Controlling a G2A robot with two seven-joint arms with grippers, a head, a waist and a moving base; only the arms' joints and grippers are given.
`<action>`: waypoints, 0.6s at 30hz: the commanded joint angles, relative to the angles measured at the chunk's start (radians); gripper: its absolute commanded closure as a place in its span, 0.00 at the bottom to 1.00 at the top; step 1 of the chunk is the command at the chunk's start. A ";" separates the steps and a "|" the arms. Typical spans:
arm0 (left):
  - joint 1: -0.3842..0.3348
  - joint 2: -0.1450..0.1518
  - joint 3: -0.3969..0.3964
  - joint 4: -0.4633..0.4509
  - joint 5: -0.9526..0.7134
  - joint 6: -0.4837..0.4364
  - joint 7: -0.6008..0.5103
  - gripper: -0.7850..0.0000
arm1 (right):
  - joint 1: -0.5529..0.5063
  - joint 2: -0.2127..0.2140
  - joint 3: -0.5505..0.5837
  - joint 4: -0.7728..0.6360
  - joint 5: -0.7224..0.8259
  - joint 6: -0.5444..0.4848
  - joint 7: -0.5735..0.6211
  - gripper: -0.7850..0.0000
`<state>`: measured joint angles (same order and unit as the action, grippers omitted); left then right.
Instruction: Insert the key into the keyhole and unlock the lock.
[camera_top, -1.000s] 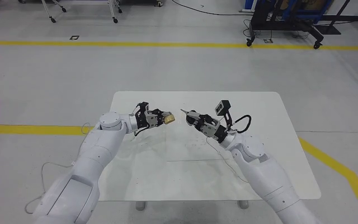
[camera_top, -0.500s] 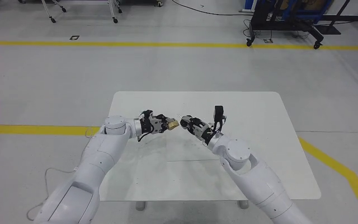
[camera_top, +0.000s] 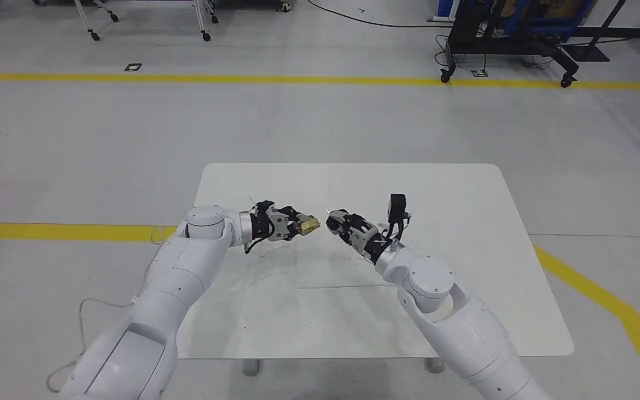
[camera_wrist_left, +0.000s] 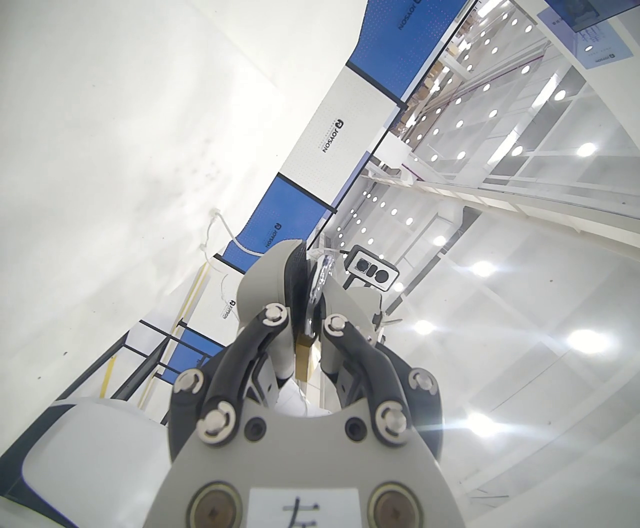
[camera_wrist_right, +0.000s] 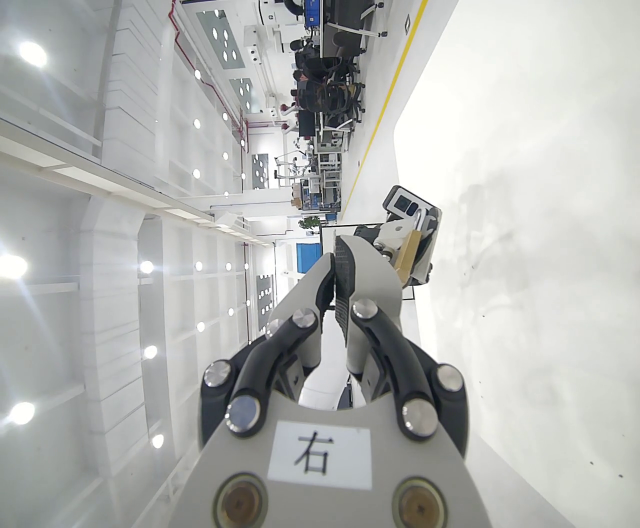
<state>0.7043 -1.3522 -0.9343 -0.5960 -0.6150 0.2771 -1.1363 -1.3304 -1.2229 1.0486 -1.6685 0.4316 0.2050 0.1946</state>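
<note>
Above the middle of the table (camera_top: 450, 190), my left gripper (camera_top: 296, 223) pinches the brass padlock (camera_top: 309, 225), body aimed at my right gripper (camera_top: 334, 217), whose fingers press flat on the key (camera_top: 323, 219). The 2 lie close but not on 1 line: the key is higher and points past the padlock. The blade has not entered the keyhole.

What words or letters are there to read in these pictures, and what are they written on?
"左": on the left sticker, at the base of the left gripper.
"右": on the right sticker, at the base of the right gripper.
Wall panels: a sideways company logo, a brand name that I leave unread.
Poster: its small print is too blurred to read.
</note>
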 joint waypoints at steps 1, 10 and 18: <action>0.000 0.000 0.000 0.000 0.000 0.000 0.000 1.00 | -0.007 0.001 0.015 -0.011 0.019 0.034 0.005 1.00; 0.029 0.005 0.006 -0.057 0.046 -0.008 0.083 1.00 | -0.108 0.002 0.004 -0.166 -0.003 0.241 -0.115 1.00; 0.069 0.020 -0.007 -0.143 0.091 0.033 0.143 1.00 | -0.107 -0.018 -0.039 -0.169 0.010 0.296 -0.243 1.00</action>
<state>0.7688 -1.3336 -0.9400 -0.7301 -0.5272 0.3041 -0.9978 -1.4408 -1.2383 1.0158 -1.8404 0.4386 0.4893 -0.0379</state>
